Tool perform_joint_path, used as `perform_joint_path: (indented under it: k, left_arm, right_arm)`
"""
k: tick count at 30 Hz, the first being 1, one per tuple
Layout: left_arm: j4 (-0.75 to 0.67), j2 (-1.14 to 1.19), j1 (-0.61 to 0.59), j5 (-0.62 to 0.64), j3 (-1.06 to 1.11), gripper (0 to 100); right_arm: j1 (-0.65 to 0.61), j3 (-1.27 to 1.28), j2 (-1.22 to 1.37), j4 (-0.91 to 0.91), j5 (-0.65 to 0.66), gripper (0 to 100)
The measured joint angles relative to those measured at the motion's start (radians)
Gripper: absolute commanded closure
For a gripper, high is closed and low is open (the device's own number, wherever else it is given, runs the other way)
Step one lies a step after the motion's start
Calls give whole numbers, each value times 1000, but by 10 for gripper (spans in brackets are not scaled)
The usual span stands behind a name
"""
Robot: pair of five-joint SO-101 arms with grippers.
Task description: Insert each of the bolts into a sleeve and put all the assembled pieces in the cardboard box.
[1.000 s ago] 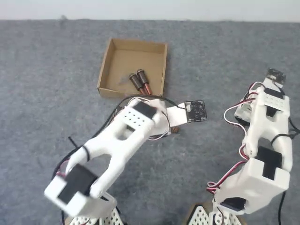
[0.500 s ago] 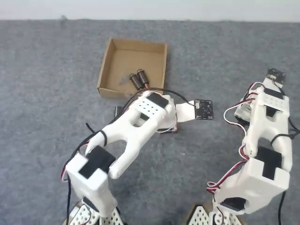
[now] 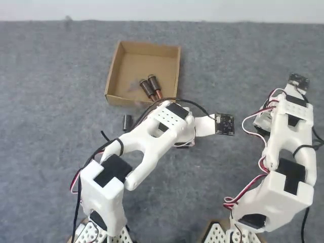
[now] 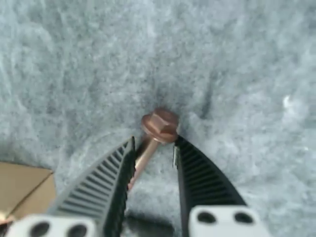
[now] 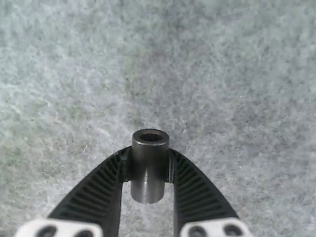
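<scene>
A copper bolt (image 4: 159, 123) with a hex head lies on the grey carpet. Its shank runs between the fingers of my left gripper (image 4: 153, 144), which stands open around it, one finger touching the shank. My right gripper (image 5: 149, 154) is shut on a dark sleeve (image 5: 149, 170), held upright with its bore showing. The cardboard box (image 3: 115, 76) sits at the back of the table with two assembled pieces (image 3: 150, 87) inside. A loose black sleeve (image 3: 127, 121) lies on the carpet just in front of the box, beside my left arm (image 3: 164, 124).
A corner of the box (image 4: 24, 185) shows close to my left gripper. My right arm (image 3: 286, 136) stands at the right side of the table, over bare grey carpet (image 3: 233, 66).
My left arm has swung to the right and drawn back from the box, uncovering the loose black sleeve. The right arm has not moved.
</scene>
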Motion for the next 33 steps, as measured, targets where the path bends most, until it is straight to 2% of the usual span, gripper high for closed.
perform_joint_path:
  k: [7,12,17,33]
  left_arm:
    - [0,35,32,-2,-26,945]
    - [110,112,48,3,-129,990]
    - [221,187,51,14,-245,990]
    - [275,181,57,400,-287,990]
  right_arm:
    - [-2,0,0,0,0,991]
    - [-11,0,0,0,0,991]
    - [-11,0,0,0,0,991]
    - [-11,17,0,-2,0,991]
